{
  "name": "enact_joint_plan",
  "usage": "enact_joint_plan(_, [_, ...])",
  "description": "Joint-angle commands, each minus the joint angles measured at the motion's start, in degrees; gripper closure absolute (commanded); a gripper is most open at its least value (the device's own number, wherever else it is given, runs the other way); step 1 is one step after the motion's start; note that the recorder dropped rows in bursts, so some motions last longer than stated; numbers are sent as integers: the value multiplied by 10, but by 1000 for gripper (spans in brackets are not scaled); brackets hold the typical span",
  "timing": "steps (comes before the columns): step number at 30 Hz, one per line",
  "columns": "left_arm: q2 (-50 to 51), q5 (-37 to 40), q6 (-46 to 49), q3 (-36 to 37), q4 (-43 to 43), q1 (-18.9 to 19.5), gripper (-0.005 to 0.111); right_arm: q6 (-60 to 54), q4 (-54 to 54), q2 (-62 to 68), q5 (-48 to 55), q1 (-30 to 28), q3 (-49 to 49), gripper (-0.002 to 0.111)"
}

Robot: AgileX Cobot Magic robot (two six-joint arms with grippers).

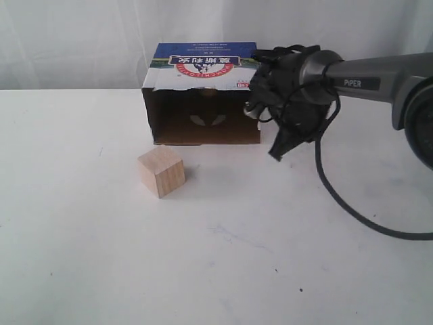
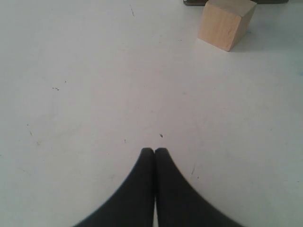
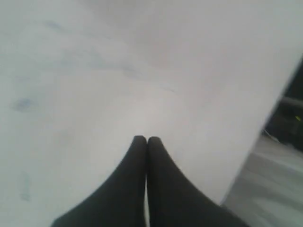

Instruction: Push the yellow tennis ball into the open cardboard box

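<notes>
1. The wide white table (image 1: 101,257) is mostly bare in front and to the left. The right wrist view shows one of its edges off to one side of that gripper, so we judge room is tighter there.
2. The open brown cardboard box with the blue-and-white printed top (image 1: 203,64) lies at the back. Its dark mouth faces the front, and its lower lip rests on the table.
3. The grey right arm (image 1: 379,81) reaches in from the right. Its black wrist sits just beside the box's right front corner, and a black cable (image 1: 338,196) trails across the table in front of it.
4. The pale wooden cube (image 1: 162,173) stands in front of the mouth, towards its left side and apart from the box. It would get in the way of a push from that side.
5. The right gripper (image 1: 276,154) points down near the mouth's right corner with its fingers pressed together on nothing. The left gripper (image 2: 155,151) is likewise closed and empty over bare table, with the cube well ahead of it.
6. We find the small yellow tennis ball in no view. It is not on the open table, so we judge it is probably already inside the dark box or hidden by the wrist. If so, only clearing the arm away is left.
</notes>
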Motion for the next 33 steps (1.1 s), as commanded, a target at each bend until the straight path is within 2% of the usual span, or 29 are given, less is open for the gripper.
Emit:
enact_joint_plan(1, [-3,2,-5,3,-5,-4,107,30,-63,-35,94,-58,2,108])
enact_joint_plan(9, [-3,2,-5,3,-2,-4,107,16,60,-147,94,-195,60,108])
enact_joint_plan(12, [-3,2,-5,3,-2,-4,107,-6,159,-207,94,-245,98,108])
enact_joint_plan(15, [-3,2,-5,3,-2,-4,107,-70,329,-281,90,-293,141,108])
enact_joint_plan(19, [-3,2,-5,3,-2,-4,107,-219,603,-387,-56,-334,212,108])
enact_joint_plan(22, [-3,2,-5,3,-2,-4,107,-300,712,-468,-176,-337,265,108])
enact_joint_plan(28, [-3,2,-5,3,-2,-4,107,-279,726,-639,-463,-336,363,108])
enact_joint_plan(30, [-3,2,-5,3,-2,-4,107,-287,726,-689,-504,-336,385,108])
enact_joint_plan(33, [-3,2,-5,3,-2,-4,107,-336,725,-761,-500,-336,407,108])
